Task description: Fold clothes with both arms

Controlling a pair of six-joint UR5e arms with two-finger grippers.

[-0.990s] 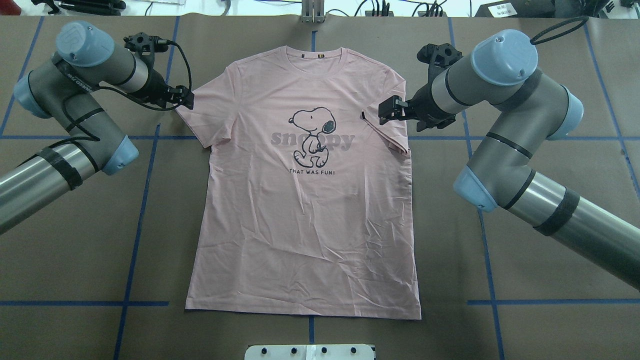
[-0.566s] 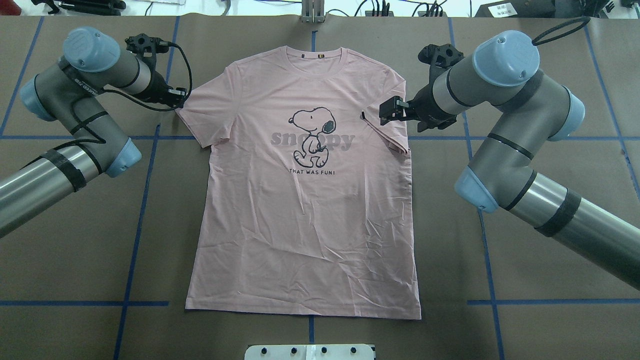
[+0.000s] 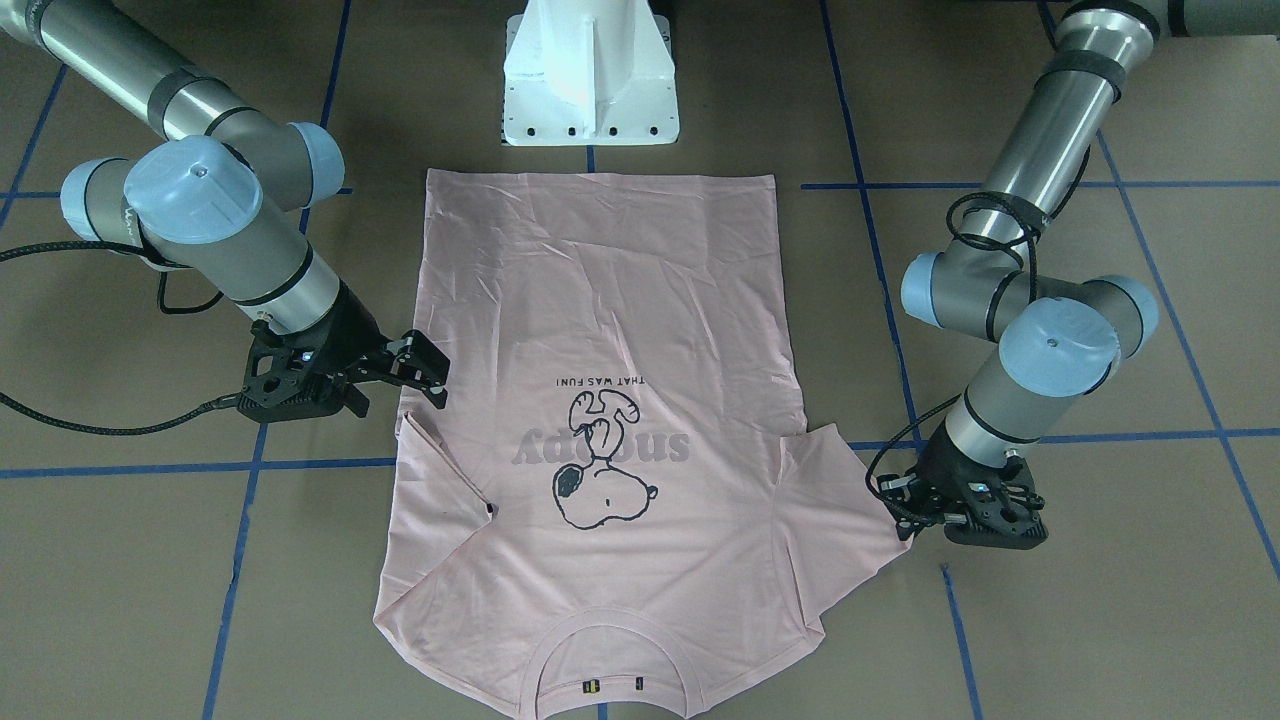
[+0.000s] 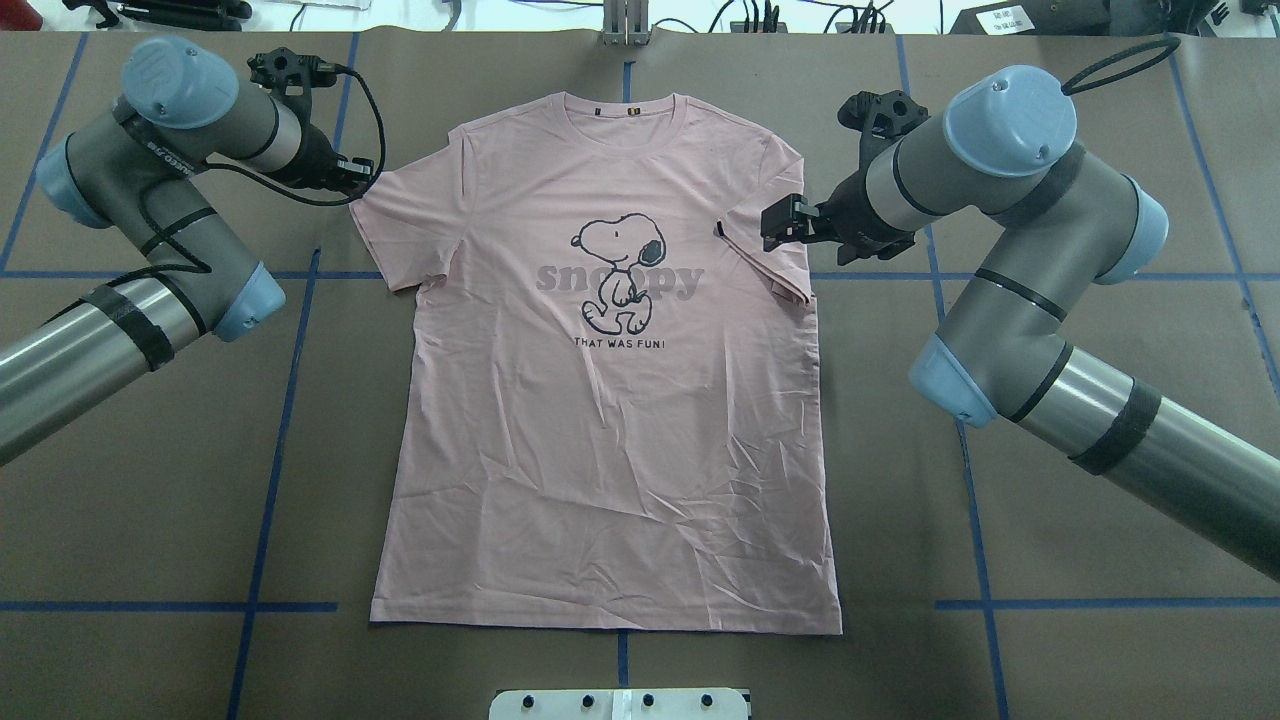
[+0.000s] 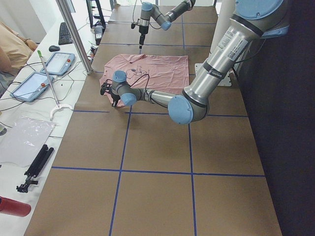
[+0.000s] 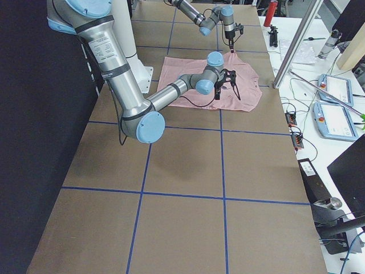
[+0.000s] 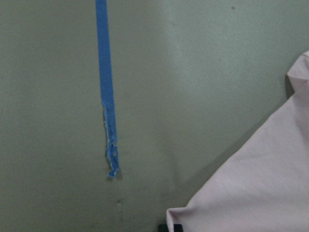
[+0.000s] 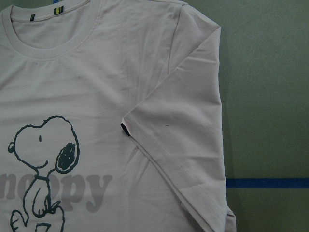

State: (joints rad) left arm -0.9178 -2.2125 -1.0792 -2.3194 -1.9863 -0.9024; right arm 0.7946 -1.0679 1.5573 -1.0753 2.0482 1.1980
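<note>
Pale pink short-sleeved Snoopy T-shirt (image 4: 600,420) lies print-up on the brown table (image 4: 150,500). Grasping stage: left gripper (image 3: 900,514) clamps one sleeve tip; right gripper (image 4: 775,224) hovers, spread, above the other sleeve, already folded in, and can wait.

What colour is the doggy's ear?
Dark grey; the ear on the T-shirt shows best in the right wrist view.

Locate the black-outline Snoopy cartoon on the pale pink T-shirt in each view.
Front-facing: Snoopy cartoon centre, upside down.
Overhead: cartoon centre, upright.
Exterior left: cartoon tiny, upper centre.
Exterior right: cannot tell.
Left wrist: absent.
Right wrist: cartoon lower left.
Shared landmark: round collar.
</note>
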